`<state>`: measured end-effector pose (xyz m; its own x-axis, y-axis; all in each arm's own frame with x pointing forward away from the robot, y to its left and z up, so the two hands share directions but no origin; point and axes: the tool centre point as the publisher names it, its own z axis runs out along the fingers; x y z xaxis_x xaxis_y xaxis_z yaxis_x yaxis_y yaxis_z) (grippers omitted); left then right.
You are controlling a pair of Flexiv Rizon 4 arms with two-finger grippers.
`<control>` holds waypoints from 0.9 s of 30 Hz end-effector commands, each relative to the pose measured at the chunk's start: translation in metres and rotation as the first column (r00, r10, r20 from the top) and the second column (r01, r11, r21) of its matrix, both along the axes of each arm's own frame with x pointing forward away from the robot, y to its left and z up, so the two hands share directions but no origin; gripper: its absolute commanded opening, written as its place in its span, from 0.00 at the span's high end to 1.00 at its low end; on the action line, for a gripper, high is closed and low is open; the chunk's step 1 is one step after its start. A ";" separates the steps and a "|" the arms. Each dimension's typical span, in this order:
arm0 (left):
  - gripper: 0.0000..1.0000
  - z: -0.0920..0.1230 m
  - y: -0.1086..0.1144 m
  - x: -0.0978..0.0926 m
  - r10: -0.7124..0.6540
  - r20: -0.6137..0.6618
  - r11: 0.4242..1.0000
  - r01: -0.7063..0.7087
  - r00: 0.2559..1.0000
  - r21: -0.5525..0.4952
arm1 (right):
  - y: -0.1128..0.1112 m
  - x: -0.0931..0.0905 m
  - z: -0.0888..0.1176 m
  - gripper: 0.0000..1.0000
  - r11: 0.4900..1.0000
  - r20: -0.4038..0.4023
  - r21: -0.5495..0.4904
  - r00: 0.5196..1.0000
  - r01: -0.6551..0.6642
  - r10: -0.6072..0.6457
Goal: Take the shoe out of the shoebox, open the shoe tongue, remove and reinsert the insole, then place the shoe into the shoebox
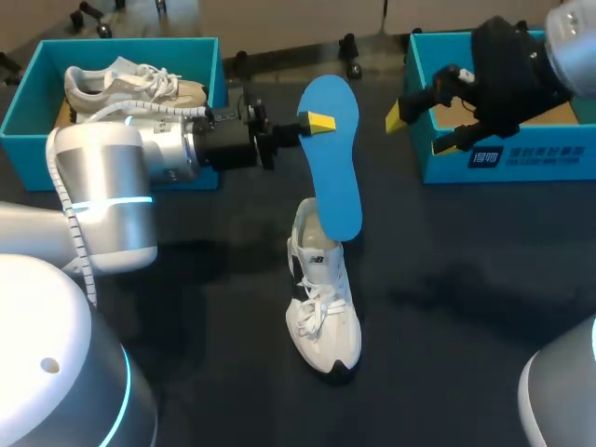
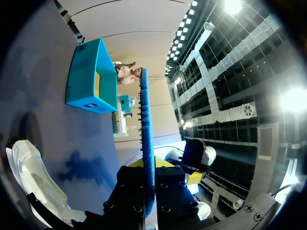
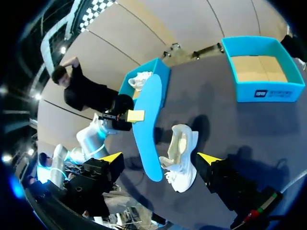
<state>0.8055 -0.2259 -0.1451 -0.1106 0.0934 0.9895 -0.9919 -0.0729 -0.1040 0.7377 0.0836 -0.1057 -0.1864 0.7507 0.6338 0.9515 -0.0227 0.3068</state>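
Your left claw pinches insole near one end; long axis slants down toward shoe opening. Left nearer. Right claw open, empty.

**Silver arms, black grippers, yellow tips**

The left arm fills the left of the head view. It has rounded silver-grey shells, thin glowing cyan rings at the joints, and a ribbed white cable along its side. It narrows to a black wrist block and the left gripper, black with yellow tips. Seen from its own wrist, the fingers are dotted with small screws. At upper right, the right arm is silver as well. The right gripper is bulky and black, with two yellow wedge tips.
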 end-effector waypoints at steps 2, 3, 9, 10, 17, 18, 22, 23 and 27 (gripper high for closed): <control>1.00 -0.001 -0.001 0.000 0.001 0.000 1.000 -0.001 1.000 -0.001 | -0.003 0.005 -0.012 0.00 0.927 0.037 0.358 0.994 -0.107 0.101; 1.00 -0.001 -0.001 0.000 0.001 0.000 1.000 -0.001 1.000 -0.001 | -0.003 0.005 -0.014 0.00 0.924 0.035 0.366 0.994 -0.109 0.103; 1.00 -0.001 -0.001 0.000 0.001 0.000 1.000 -0.001 1.000 -0.001 | -0.003 0.010 -0.026 0.00 0.899 0.041 0.418 0.991 -0.131 0.126; 1.00 -0.001 -0.001 0.000 0.001 0.000 1.000 -0.001 1.000 -0.001 | -0.003 0.010 -0.027 0.00 0.898 0.041 0.421 0.991 -0.131 0.125; 1.00 -0.001 -0.001 0.000 0.001 0.000 1.000 -0.001 1.000 -0.001 | -0.006 0.014 -0.039 0.00 0.876 0.046 0.463 0.991 -0.132 0.125; 1.00 -0.001 -0.001 0.000 0.001 0.000 1.000 -0.001 1.000 -0.001 | -0.006 0.015 -0.040 0.00 0.874 0.050 0.467 0.991 -0.134 0.125; 1.00 -0.001 -0.001 0.000 0.001 0.000 1.000 -0.001 1.000 -0.001 | -0.008 0.018 -0.042 0.00 0.867 0.048 0.480 0.991 -0.133 0.126; 1.00 -0.001 -0.001 0.000 0.001 0.000 1.000 -0.001 1.000 -0.001 | -0.008 0.018 -0.043 0.00 0.868 0.046 0.478 0.991 -0.133 0.127; 1.00 -0.001 -0.001 0.000 0.001 0.000 1.000 -0.001 1.000 -0.001 | -0.009 0.021 -0.044 0.00 0.863 0.034 0.493 0.993 -0.113 0.111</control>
<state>0.8055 -0.2259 -0.1451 -0.1106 0.0933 0.9895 -0.9919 -0.0728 -0.1040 0.7548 0.0731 -0.1474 -0.2637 0.3238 0.9086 0.9540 -0.0517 0.2953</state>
